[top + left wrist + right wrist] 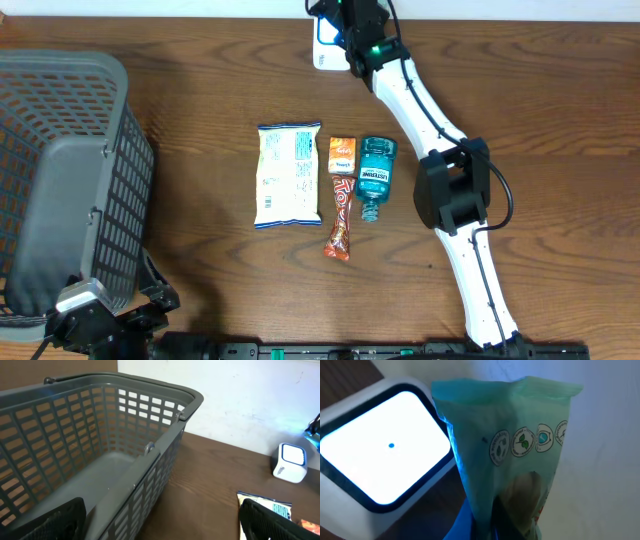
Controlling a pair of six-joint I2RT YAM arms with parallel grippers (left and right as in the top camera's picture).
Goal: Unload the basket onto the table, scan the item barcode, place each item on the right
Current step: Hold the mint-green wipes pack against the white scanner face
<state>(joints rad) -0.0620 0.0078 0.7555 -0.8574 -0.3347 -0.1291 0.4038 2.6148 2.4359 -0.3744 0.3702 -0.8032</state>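
Item: green packet [520, 445], clamped in right pincer [345, 32], just beside lit scanner [380, 455] at far edge of table [200, 80]. Left pincer [160, 527]: wide, empty, by basket [150, 420]. Handling: present barcode face squarely to window; hold steady.

Pale green crinkly plastic packet [520, 450], row of round eco icons printed across it, sealed end up, upright, raised off the surface, just beside the scanner's face. White rounded box scanner [380, 455], square screen glowing white with a blue dot, sits at the surface's far edge.
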